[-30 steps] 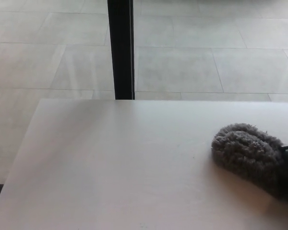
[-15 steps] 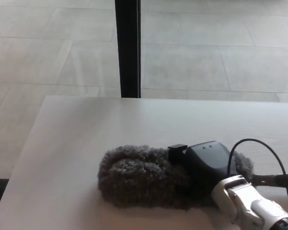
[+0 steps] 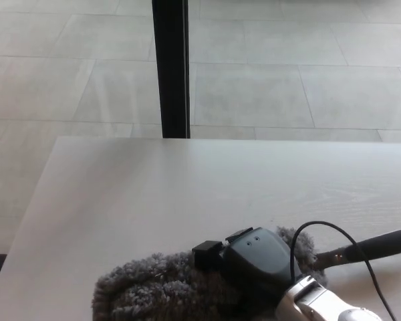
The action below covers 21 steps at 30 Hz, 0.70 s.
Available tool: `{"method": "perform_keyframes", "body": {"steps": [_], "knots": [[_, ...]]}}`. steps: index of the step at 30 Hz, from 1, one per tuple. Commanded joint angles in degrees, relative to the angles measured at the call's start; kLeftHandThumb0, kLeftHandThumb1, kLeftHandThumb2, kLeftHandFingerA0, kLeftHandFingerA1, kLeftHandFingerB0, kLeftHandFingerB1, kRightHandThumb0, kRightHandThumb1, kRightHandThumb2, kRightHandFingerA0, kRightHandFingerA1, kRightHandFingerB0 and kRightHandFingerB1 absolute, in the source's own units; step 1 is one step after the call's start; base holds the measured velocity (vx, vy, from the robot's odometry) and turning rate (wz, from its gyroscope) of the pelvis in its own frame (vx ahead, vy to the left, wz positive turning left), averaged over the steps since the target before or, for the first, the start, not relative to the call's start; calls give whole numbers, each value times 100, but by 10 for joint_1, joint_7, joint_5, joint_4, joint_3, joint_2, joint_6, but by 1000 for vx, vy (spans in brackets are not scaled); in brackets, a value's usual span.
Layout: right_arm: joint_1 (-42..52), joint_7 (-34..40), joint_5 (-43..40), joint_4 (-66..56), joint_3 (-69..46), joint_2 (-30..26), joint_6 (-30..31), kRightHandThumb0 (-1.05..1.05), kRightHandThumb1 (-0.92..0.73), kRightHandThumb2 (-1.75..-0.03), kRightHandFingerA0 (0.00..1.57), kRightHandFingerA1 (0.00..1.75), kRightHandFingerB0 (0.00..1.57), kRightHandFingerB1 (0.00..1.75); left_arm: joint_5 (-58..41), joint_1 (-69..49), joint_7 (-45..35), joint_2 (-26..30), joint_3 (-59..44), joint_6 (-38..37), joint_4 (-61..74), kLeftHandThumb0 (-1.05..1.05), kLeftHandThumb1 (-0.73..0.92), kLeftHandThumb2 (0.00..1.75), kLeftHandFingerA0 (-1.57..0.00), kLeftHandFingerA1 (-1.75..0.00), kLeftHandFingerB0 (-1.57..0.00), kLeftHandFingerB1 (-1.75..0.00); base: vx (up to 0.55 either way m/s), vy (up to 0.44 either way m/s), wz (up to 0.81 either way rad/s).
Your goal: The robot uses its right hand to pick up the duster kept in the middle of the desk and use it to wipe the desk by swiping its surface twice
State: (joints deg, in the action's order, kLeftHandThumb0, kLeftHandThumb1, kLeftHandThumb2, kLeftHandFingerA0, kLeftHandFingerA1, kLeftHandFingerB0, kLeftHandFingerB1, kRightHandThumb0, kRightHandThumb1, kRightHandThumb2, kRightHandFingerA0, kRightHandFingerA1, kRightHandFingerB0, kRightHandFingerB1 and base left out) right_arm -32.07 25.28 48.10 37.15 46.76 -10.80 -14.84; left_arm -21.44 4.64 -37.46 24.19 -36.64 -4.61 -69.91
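Black and bulky, the right hand [image 3: 254, 257] presses down on top of the grey fluffy duster [image 3: 157, 291], fingers clamped on it, at the near edge of the pale desk [image 3: 154, 194]. Its dark handle [image 3: 371, 246] sticks out to the right, just above the desk. Farther back, a black post [image 3: 170, 67] rises from the tiled floor [image 3: 287, 73].
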Motion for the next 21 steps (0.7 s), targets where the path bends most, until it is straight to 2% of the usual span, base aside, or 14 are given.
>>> {"method": "perform_keyframes", "body": {"steps": [1, 2, 3, 4, 6, 8, 10, 11, 12, 14, 16, 17, 19, 21], "knots": [[18, -12, 19, 2, 7, -35, -50, -23, -48, -118, 123, 136, 91, 107, -9, 0, 0, 11, 0, -14, 0, -83, 92, 80, -33, -55, -29, -40, 0, 0, 0], [13, -12, 31, 1, 11, -45, -49, -24, -51, -118, 122, 135, 91, 106, -11, -1, 0, 12, -1, -12, 0, -88, 85, 89, -32, -58, -26, -43, 0, 0, 0], [11, -12, 31, 5, 10, -48, -53, -20, -44, -119, 98, 171, 89, 110, -12, -2, 0, 12, -1, -12, 2, -82, 92, 81, -34, -56, -31, -40, 0, 0, 0], [8, 4, 34, 14, 10, -49, -62, -19, -40, -119, 100, 170, 93, 113, -12, -2, 2, 13, -1, -12, 2, -88, 85, 90, -34, -58, -28, -44, 0, 0, 0], [1, 18, 36, 27, 7, -53, -73, -20, -42, -120, 100, 172, 91, 116, -9, -1, 4, 13, 1, -15, 1, -89, 85, 90, -34, -58, -28, -44, 0, 0, 0], [-15, 20, 53, 42, 8, -62, -61, -19, -46, -106, 93, 175, 82, 134, -9, 0, 3, 11, 1, -18, -3, -84, 92, 79, -34, -54, -31, -40, 0, 0, 0], [-19, 19, 57, 46, 8, -65, -58, -19, -46, -106, 93, 175, 82, 134, -8, -1, 1, 9, 2, -19, -3, -84, 92, 79, -34, -54, -31, -40, 0, 0, 0], [-28, 16, 57, 59, 2, -62, -43, -19, -53, -96, 89, 174, 81, 125, -10, -1, -1, 9, 1, -16, -2, -84, 92, 79, -32, -54, -30, -40, 0, 0, 0], [-40, 5, 57, 74, -3, -59, -26, -21, -50, -94, 89, 175, 80, 120, -11, -2, -2, 8, 2, -16, 0, -85, 92, 79, -32, -54, -29, -39, 0, 0, 0], [-61, 11, 69, 105, -7, -49, 17, -25, -53, -81, 86, 171, 77, 125, -13, -5, -5, 8, 0, -15, 6, -84, 92, 79, -31, -56, -28, -40, 0, 0, 0], [-86, 23, 79, 146, -8, -35, 63, -23, -50, -82, 87, 175, 75, 127, -14, -7, -4, 8, 0, -15, 7, -84, 92, 79, -31, -55, -28, -40, 0, 0, 0], [-93, 11, 69, 158, -17, -28, 81, -20, -53, -85, 84, 175, 67, 146, -15, -7, -6, 8, -1, -14, 7, -86, 92, 80, -27, -55, -23, -40, 0, 0, 0], [-100, -2, 43, 173, -38, -18, 91, -17, -59, -89, 90, 175, 68, 155, -15, -8, -6, 7, -2, -15, 7, -84, 92, 79, -30, -54, -28, -40, 0, 0, 0], [-122, -26, 35, 205, -53, -9, 141, -21, -66, -82, 91, 175, 71, 144, -14, -8, -5, 6, -1, -17, 2, -84, 92, 79, -31, -56, -29, -40, 0, 0, 0]]}}
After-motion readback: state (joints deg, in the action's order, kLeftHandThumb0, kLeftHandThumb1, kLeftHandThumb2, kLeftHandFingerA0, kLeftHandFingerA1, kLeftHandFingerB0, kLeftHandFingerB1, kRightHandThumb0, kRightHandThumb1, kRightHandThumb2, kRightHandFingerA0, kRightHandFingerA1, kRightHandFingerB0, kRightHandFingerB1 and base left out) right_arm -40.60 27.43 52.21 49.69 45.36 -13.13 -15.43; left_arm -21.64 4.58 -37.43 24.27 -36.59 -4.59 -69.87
